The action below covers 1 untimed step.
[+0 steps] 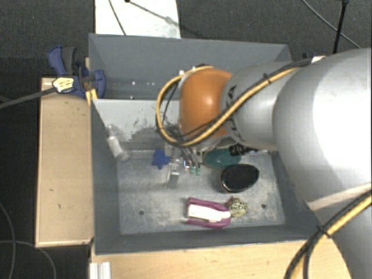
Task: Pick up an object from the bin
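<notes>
Grey bin (136, 211) floor: we find the gripper (178, 171) at centre, grip state not discernible; blue piece (158, 158) just beside it, teal lump (219, 158), black oval (239, 178) and purple-white item (207, 212) nearby.

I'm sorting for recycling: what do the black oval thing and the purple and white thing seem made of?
Black oval thing: probably hard plastic, semi-gloss, with a light sheen along its rim. Purple and white thing: likely smooth plastic, evenly coloured; could be soft, cannot tell.
</notes>
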Tool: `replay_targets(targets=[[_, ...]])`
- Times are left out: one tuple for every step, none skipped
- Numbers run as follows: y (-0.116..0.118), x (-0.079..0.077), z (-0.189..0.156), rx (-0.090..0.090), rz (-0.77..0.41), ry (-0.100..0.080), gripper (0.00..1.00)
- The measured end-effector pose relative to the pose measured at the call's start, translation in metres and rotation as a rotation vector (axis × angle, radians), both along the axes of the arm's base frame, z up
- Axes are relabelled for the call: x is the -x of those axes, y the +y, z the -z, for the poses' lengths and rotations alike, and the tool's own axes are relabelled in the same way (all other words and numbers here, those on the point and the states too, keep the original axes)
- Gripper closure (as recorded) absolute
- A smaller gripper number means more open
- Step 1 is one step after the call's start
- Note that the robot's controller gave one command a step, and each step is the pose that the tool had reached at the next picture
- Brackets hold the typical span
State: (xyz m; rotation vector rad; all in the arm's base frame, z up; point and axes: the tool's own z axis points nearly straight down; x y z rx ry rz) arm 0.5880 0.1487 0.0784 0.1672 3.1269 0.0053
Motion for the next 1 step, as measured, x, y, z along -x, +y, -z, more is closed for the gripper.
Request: replay_targets(targets=[[0.0009, -0.0029, -0.0064, -0.002, 0.002, -0.006, 1.00]])
